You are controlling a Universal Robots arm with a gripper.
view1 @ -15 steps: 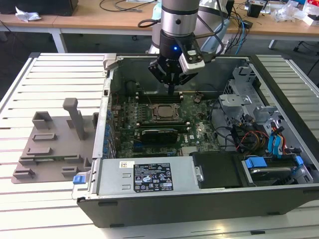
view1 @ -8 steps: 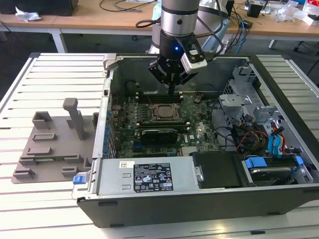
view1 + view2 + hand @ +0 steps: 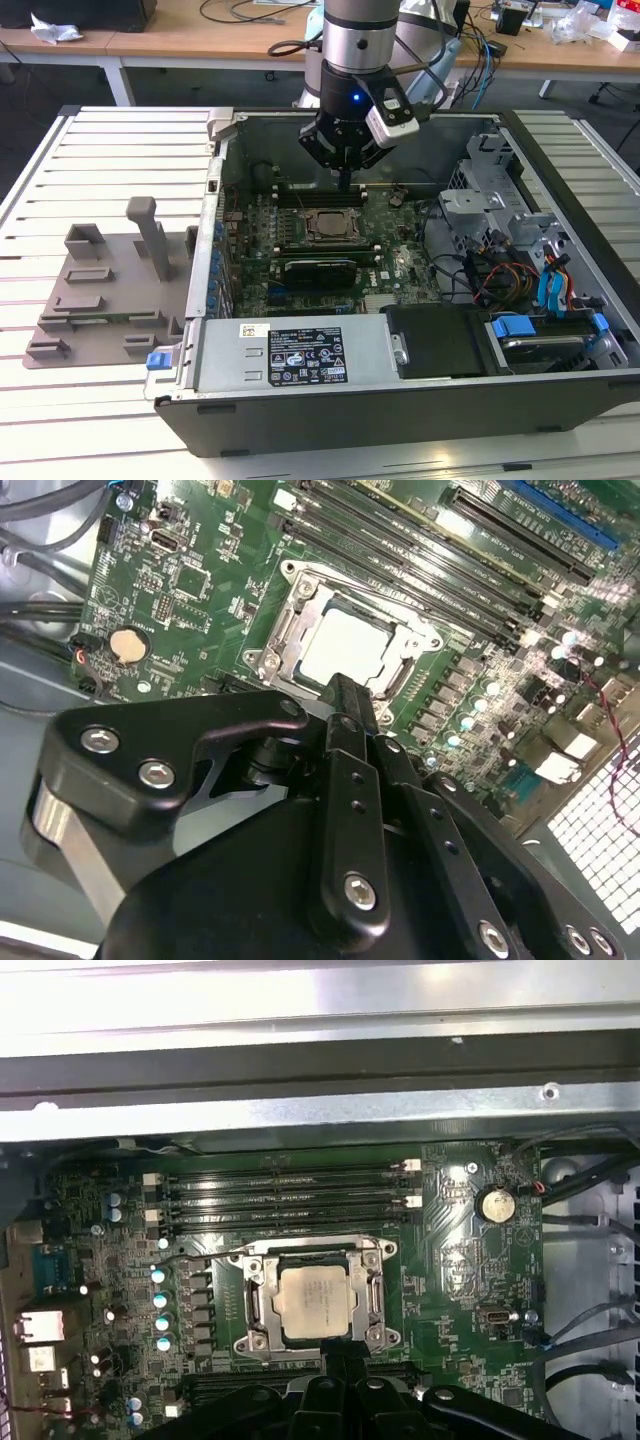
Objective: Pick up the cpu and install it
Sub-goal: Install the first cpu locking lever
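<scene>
Hovering empty with fingers pinched together, the gripper (image 3: pixel 345 181) stands just beside the cpu (image 3: pixel 315 1300), which lies seated in the socket frame (image 3: pixel 252 1305), so placing looks done and any further move calls for a clean, straight lift

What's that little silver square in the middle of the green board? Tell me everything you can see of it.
That is the cpu, a small, thin, square chip with a pale silvery top that looks like metal. It lies flat and level inside a metal socket frame on the green board, and the frame's sides hug its edges. Its top is bare, with nothing covering it. The gripper hangs just above the board beside it and is not holding it.
</scene>
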